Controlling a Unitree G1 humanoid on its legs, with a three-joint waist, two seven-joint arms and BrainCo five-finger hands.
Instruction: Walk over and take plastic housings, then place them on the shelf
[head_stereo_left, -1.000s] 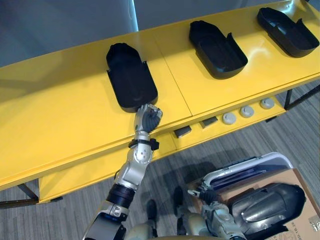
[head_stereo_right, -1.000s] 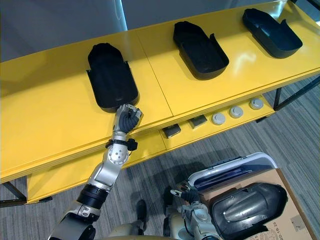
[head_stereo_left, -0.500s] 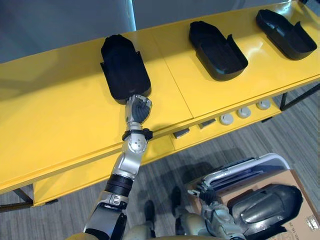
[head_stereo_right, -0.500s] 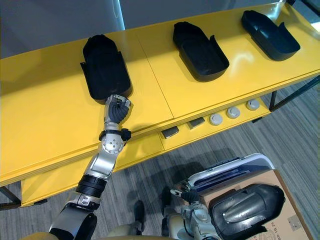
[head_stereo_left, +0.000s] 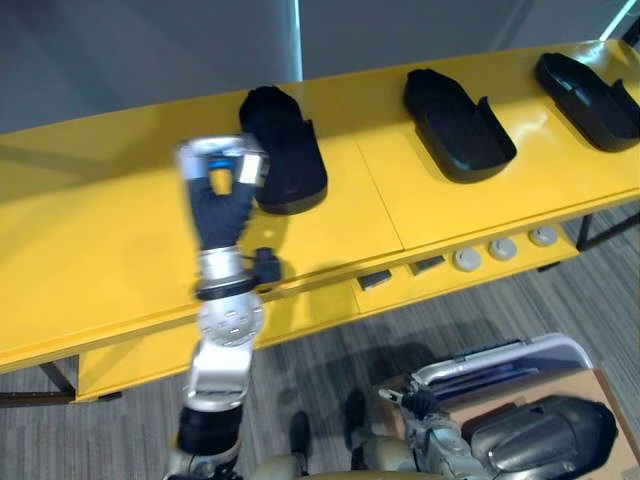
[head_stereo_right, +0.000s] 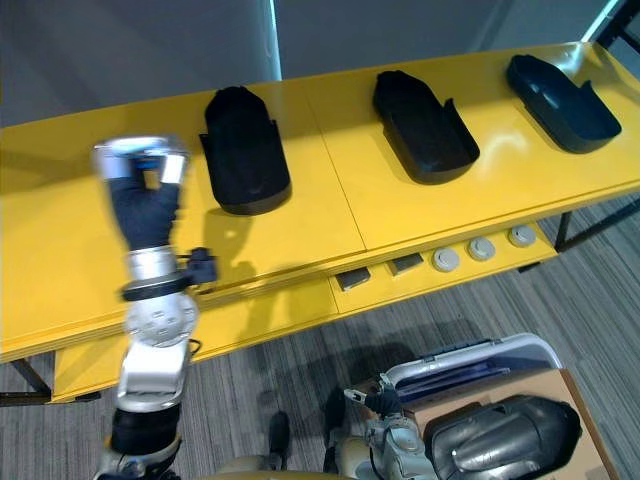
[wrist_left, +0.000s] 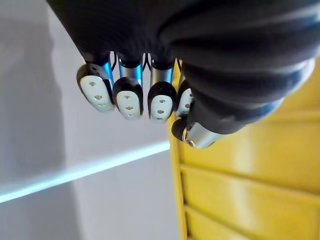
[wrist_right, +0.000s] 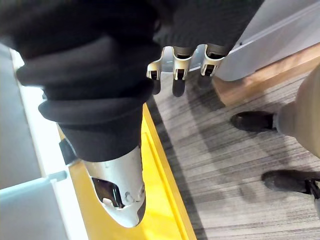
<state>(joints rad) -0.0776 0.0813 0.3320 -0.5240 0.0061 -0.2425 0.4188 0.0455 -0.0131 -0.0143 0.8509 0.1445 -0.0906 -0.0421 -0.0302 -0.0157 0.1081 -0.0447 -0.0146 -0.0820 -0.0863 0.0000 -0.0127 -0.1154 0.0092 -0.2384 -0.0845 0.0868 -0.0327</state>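
Housings lie apart on the yellow shelf: left housing, middle housing, right housing. Left hand hovers by the left housing, fingers curled, empty; right hand hangs low, fingers relaxed.

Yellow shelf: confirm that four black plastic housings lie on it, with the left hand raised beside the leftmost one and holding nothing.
Not quite. The left eye view shows three plastic housings on the yellow shelf, not four: the leftmost housing, the middle housing and the right housing. The rest stands: the left hand is raised beside the leftmost one and holds nothing.
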